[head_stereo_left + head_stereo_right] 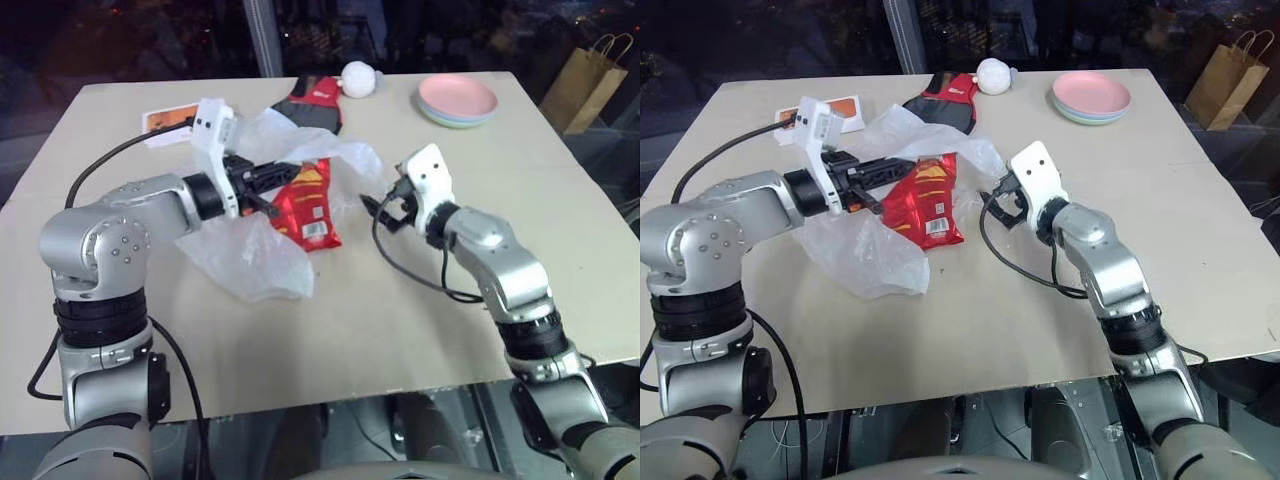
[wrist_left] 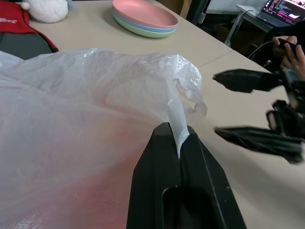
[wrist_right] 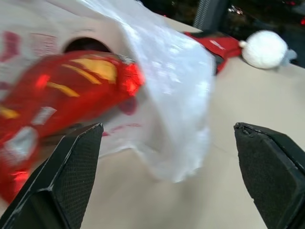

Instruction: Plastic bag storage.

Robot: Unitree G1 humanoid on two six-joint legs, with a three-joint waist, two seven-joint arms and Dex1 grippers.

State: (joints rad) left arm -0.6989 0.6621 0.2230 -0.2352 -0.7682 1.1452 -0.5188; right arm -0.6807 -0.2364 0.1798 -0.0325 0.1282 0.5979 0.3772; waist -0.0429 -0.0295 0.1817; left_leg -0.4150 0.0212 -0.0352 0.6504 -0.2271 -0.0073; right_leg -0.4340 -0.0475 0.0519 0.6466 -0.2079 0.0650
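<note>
Pinched between the closed black fingers of the left pincer (image 2: 177,143), a thin fold of the plastic bag (image 1: 255,250) is lifted off the table (image 1: 330,350). Bag material is translucent white, crinkly and loosely spread left of table centre, with faint red print visible on its side. A glossy red snack packet (image 1: 928,200) lies against the bag. The right pincer (image 1: 998,207) hovers just beside the bag's edge, fingers spread wide and holding nothing.

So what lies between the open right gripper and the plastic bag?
Only bare table, seen in the left eye view, separates the right gripper from the plastic bag.
</note>
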